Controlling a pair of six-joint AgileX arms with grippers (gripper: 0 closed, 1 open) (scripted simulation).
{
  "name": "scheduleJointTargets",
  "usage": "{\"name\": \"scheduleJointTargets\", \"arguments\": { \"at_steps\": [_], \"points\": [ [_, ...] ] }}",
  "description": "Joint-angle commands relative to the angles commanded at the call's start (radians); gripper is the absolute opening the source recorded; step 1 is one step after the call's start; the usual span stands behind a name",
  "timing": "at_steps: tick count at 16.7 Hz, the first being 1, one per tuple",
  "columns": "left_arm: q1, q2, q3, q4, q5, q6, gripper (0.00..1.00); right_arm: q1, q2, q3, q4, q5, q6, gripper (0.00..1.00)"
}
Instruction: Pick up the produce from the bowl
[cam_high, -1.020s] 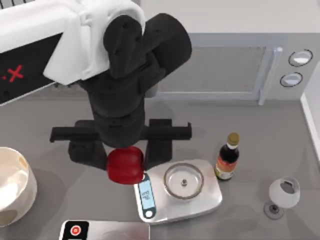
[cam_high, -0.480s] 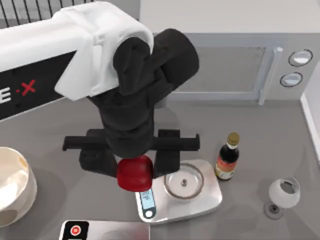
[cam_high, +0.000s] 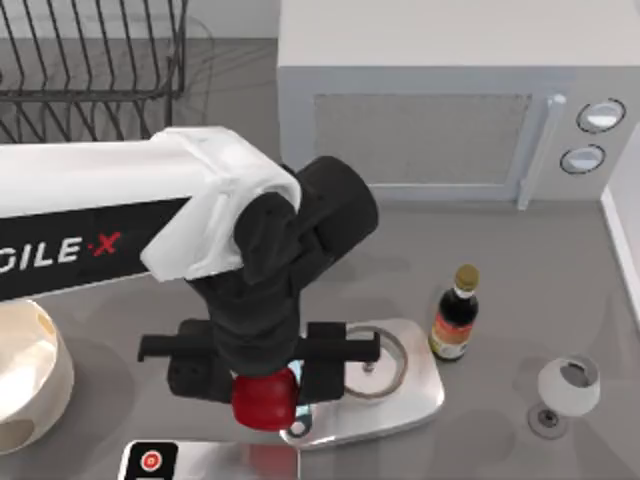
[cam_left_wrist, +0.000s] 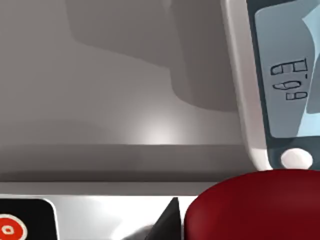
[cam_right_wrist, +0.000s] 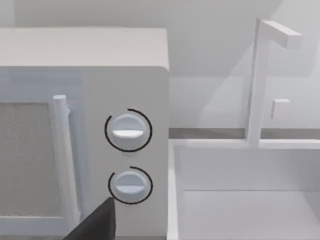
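Produce (cam_high: 264, 398), a glossy red round fruit, sits clamped between the fingers of the left gripper (cam_high: 264, 385), out of the bowl (cam_high: 25, 375) and above the grey table (cam_high: 520, 300), just at the left edge of the steel scale (cam_high: 400, 395). The bowl stands at the table's left edge, well apart from the fruit. In the left wrist view the fruit (cam_left_wrist: 255, 207) appears below the scale's display (cam_left_wrist: 282, 75). A white device with a red button (cam_high: 151, 461) lies near the fruit. A dark bottle (cam_high: 456, 315) and a wine glass (cam_high: 565, 390) stand to the scale's right. The right wrist view faces a microwave (cam_right_wrist: 85, 130) and a sink (cam_right_wrist: 245, 190).
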Motion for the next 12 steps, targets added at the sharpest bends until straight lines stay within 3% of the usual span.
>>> {"name": "scheduleJointTargets", "arguments": {
  "at_steps": [7, 12],
  "points": [
    [0.010, 0.032, -0.028, 0.054, -0.011, -0.019, 0.00, 0.000, 0.000, 0.000, 0.000, 0.000, 0.000, 1.00],
    [0.010, 0.032, -0.028, 0.054, -0.011, -0.019, 0.38, 0.000, 0.000, 0.000, 0.000, 0.000, 0.000, 1.00]
  ]
}}
